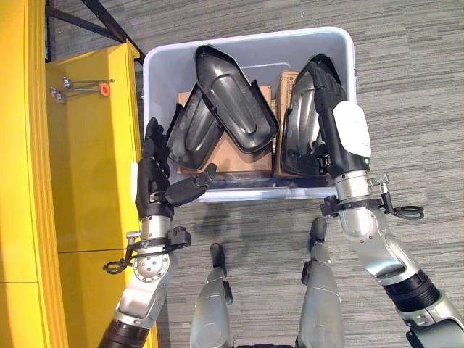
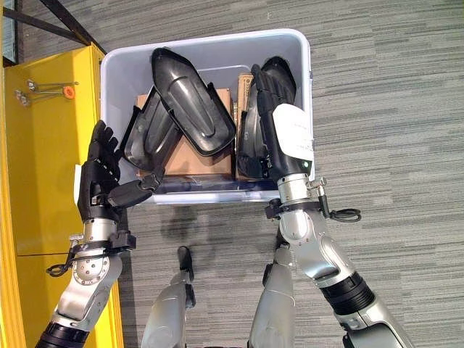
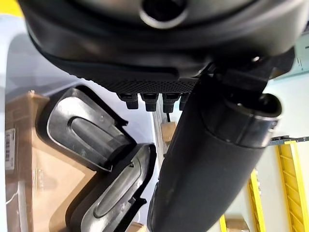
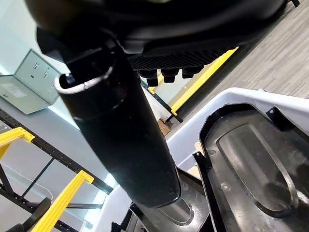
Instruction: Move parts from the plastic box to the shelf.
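A pale plastic box [image 1: 246, 38] stands on the carpet ahead of me. Inside it are three black moulded parts: one lies across the top centre [image 1: 233, 98], one leans under it at the left [image 1: 194, 134], and one stands at the right [image 1: 296, 134]. My left hand [image 1: 154, 181] is at the box's near left corner, open, fingers straight and thumb pointing at the rim. My right hand [image 1: 346, 138] reaches over the right part, open, with its fingers stretched along it. The left wrist view looks past the thumb [image 3: 207, 169] onto two parts [image 3: 87, 135].
The yellow shelf [image 1: 87, 145] stands close on my left, just clear of the box's left side, with metal pegs and an orange piece [image 1: 104, 88] on it. Brown cardboard boxes [image 1: 232, 156] lie under the parts. Grey carpet [image 1: 413, 109] spreads out to the right.
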